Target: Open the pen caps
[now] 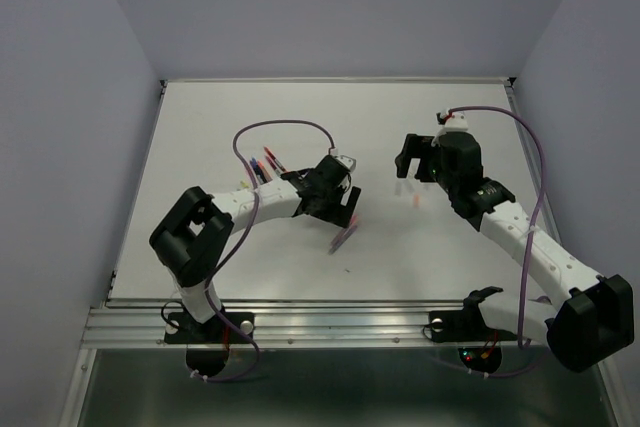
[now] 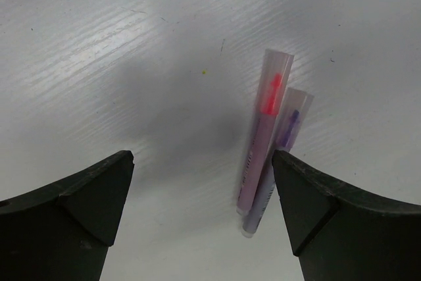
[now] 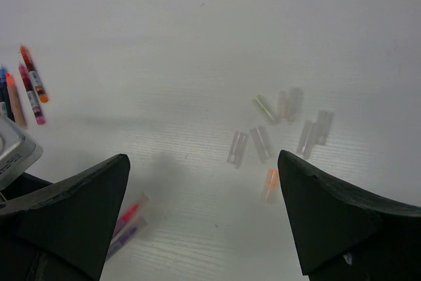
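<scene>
Black fingers (image 2: 72, 222) of the left gripper (image 2: 202, 157) fill the bottom corners of its wrist view, spread wide apart with mostly bare white table (image 2: 131, 44) between them. Just inside the finger on the right of that view lie two pens, side by side and touching: a pink-tipped pen (image 2: 262, 146) and a purple-tipped pen (image 2: 281, 153). Each wears a clear cap (image 2: 276, 70) over its coloured tip, and the tips point away from the gripper. Seen from above, the left arm (image 1: 250, 205) folds sharply at its elbow near the table's front edge. From there it runs out low toward the middle, wrist pitched down over that pair. The right arm (image 1: 520, 237) reaches diagonally inward from an elbow at the near right corner, its wrist also tipped downward. The right gripper (image 3: 204, 157) is likewise fully released and grasps nothing. Ahead of it, mostly toward its right finger, loose pen caps (image 3: 260, 143) lie scattered flat on the table. They are pale and translucent, one tinted orange and one greenish. Well off to its left sits a small cluster of coloured pens (image 3: 29, 87).
</scene>
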Controlling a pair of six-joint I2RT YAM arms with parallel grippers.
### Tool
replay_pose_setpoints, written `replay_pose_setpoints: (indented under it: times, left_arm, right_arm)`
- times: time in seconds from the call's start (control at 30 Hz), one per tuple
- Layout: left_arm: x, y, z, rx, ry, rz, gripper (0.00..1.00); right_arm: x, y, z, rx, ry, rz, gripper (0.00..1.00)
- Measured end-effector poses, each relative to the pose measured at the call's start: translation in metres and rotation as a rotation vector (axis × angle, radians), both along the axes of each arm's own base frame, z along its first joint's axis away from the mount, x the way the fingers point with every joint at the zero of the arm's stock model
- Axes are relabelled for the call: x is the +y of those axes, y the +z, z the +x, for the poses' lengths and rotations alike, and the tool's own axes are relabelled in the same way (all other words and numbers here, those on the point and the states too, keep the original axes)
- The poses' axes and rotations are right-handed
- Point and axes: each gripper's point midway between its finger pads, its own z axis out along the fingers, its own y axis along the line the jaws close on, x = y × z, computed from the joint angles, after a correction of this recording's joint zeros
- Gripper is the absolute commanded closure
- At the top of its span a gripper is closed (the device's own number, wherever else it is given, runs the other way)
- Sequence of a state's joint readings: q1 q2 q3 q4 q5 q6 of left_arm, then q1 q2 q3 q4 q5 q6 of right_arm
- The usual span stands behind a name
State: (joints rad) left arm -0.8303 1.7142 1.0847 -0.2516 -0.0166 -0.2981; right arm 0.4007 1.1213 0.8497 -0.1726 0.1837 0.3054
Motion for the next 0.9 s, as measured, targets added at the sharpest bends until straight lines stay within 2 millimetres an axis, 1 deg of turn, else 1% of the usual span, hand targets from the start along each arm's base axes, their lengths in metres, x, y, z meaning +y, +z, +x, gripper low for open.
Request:
replay_pose_setpoints:
  times: [0.13, 0.47, 0.73, 0.9]
  left_arm:
    - [0.001, 0.0, 0.003, -0.014, 0.005, 0.02, 0.01]
    - [-0.006, -0.007, -0.005, -0.01, -0.039, 0.057, 0.01]
    - [-0.005, -0.015, -0.005, -0.002, -0.04, 0.083, 0.01]
    - [-0.005, -0.021, -0.01, 0.006, -0.054, 0.109, 0.02]
  right_arm:
    - [0.0, 0.0, 0.0, 0.0, 0.0, 0.0, 0.0]
    - [0.0, 0.0, 0.0, 0.0, 0.0, 0.0, 0.0]
    - [0.0, 0.0, 0.0, 0.0, -0.001, -0.001, 0.0]
    - [0.0, 0.0, 0.0, 0.0, -0.001, -0.001, 0.0]
